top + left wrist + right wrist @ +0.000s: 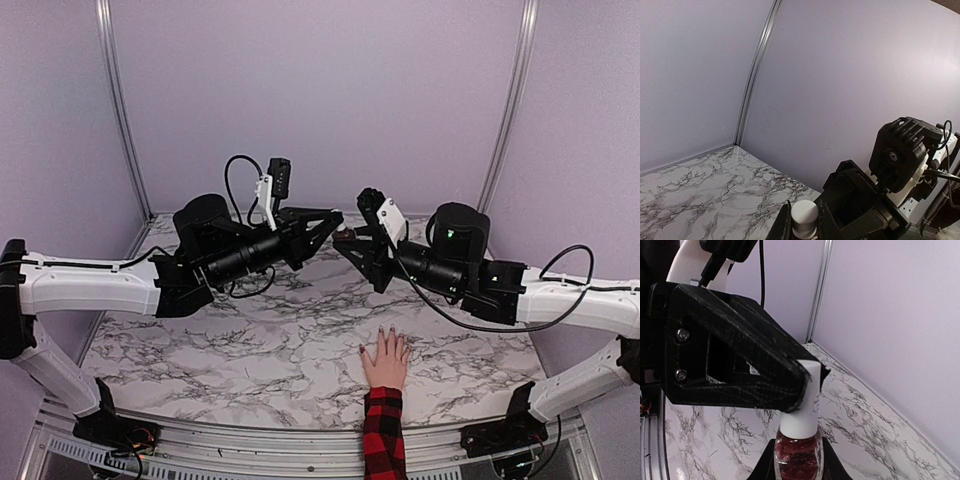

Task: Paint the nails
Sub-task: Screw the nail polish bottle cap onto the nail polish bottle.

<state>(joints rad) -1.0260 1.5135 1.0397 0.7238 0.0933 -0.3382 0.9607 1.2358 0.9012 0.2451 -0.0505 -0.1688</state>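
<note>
Right wrist, left pincer clamping white cap (right pincer grips bottle)

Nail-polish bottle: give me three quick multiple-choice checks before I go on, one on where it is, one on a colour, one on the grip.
1. Where is the nail-polish bottle?
A. lying flat, let go by both arms
B. held up between the two grippers
C. in none of the views

2. What colour is its cap?
A. black
B. gold
C. white

3. What is the left gripper doing?
A. wide open, holding nothing
B. shut on the cap
C. shut on the glass body

Answers:
1 B: the right gripper clamps the glass body from below while the left gripper meets it from the other side.
2 C: the right wrist view shows a plain white cap above the dark red polish.
3 B: in the left wrist view its fingers press the cap from both sides.
</note>
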